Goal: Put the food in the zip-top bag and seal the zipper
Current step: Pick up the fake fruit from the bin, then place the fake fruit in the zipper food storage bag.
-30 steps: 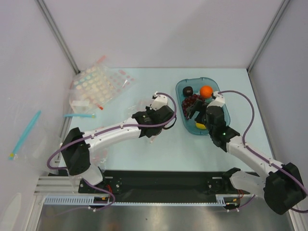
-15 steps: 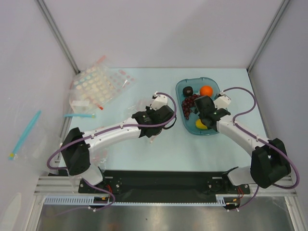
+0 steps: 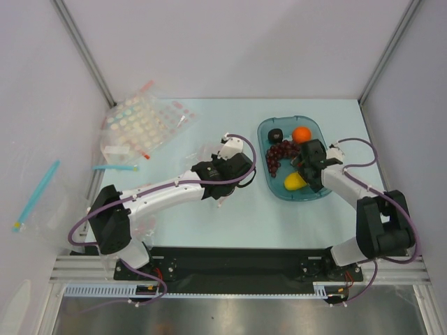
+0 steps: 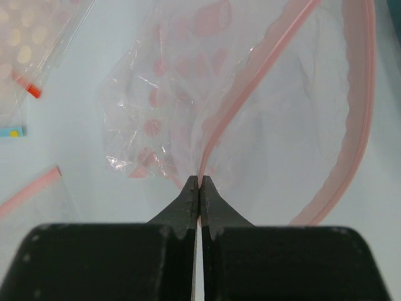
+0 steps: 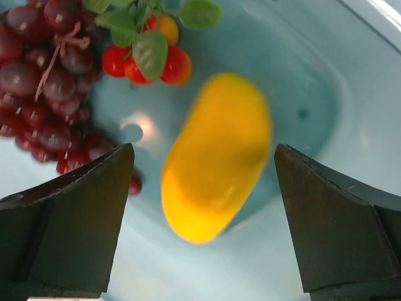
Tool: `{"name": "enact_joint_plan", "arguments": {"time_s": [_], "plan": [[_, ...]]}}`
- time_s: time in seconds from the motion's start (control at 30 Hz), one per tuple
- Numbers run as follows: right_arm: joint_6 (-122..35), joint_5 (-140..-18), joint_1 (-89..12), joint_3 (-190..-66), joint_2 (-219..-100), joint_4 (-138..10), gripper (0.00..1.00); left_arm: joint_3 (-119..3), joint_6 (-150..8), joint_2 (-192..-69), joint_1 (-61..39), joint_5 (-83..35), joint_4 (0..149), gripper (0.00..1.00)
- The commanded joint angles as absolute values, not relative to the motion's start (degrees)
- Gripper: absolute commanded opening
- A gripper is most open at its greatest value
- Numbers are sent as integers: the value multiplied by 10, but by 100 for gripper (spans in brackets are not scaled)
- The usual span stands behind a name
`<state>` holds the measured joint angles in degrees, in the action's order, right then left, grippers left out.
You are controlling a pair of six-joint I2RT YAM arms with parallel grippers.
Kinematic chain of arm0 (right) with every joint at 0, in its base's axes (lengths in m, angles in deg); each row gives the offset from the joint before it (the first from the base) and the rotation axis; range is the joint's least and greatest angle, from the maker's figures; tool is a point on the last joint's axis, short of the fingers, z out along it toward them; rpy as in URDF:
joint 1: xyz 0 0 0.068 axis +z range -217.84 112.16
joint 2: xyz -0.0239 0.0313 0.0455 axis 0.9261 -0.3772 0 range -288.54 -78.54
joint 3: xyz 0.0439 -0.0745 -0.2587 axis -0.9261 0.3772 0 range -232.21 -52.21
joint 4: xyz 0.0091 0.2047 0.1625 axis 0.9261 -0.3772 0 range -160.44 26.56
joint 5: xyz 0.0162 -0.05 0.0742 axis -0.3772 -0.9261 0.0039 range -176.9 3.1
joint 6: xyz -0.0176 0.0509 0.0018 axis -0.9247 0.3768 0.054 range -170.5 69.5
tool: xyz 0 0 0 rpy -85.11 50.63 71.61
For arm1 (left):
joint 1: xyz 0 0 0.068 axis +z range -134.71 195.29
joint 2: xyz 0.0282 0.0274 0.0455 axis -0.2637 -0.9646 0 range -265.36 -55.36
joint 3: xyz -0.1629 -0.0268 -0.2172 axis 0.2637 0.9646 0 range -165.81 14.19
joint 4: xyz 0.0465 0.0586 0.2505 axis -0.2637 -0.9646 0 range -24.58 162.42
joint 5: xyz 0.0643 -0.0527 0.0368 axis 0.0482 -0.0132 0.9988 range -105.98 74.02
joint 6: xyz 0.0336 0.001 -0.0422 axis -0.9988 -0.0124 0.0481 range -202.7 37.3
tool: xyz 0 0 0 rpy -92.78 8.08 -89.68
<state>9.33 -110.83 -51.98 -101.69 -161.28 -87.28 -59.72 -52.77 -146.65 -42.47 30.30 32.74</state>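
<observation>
The food lies in the teal tray (image 3: 318, 193): an orange (image 3: 300, 133), a near-black plum (image 3: 275, 134), purple grapes (image 3: 276, 153) and a yellow lemon-like piece (image 3: 294, 182). My right gripper (image 3: 306, 167) is open just above the tray. In the right wrist view it (image 5: 203, 150) straddles the yellow piece (image 5: 216, 157) without touching it, with the grapes (image 5: 50, 81) and the red-and-green bunch (image 5: 147, 53) beyond. My left gripper (image 3: 212, 153) is shut (image 4: 199, 180) on the pale pink zipper strip (image 4: 250, 81) of the clear zip-top bag (image 4: 282, 132). The bag's mouth gapes open.
Clear bags with pastel dots (image 3: 143, 122) lie at the back left, with a blue-strip bag (image 3: 115, 167) beside them. Another blue strip (image 3: 35, 190) rests against the left wall. A loose pink strip (image 4: 31, 188) lies near the held bag.
My right arm has swung right and its gripper has shifted across the tray, uncovering the yellow piece. My left arm and the bag have not moved.
</observation>
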Motion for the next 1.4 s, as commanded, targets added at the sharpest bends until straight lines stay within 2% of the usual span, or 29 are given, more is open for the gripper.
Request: {"name": "enact_joint_plan", "arguments": {"time_s": [0.0,0.1,0.2,0.23,0.3,0.33,0.37,0.6,0.8,0.9,1.1,1.37], "plan": [[99,-1042,-536,-1004,-1650,-839,98,-610,-530,-1460,-423,309,330,0],[97,-1031,-536,-1003,-1672,-825,97,-611,-530,-1462,-423,308,329,0],[94,-1018,-539,-1002,-1680,-816,87,-610,-530,-1462,-423,308,327,0],[92,-1016,-539,-1001,-1678,-813,84,-610,-529,-1463,-424,309,328,0],[85,-1018,-539,-996,-1661,-808,68,-610,-529,-1462,-424,309,328,0],[83,-1018,-538,-991,-1650,-805,68,-610,-529,-1462,-424,309,327,0],[80,-1027,-539,-987,-1640,-802,60,-610,-529,-1462,-424,309,328,0],[-5,-1026,-535,-941,-1511,-735,52,-613,-530,-1462,-426,305,326,1],[-123,-886,-514,-830,-1359,-526,52,-612,-533,-1452,-433,274,332,0],[-164,-830,-484,-806,-1315,-469,51,-608,-539,-1447,-434,247,344,0],[-226,-736,-400,-797,-1310,-365,46,-592,-547,-1414,-435,175,372,0],[-271,-685,-302,-802,-1347,-298,47,-565,-552,-1369,-434,74,411,0]]}}
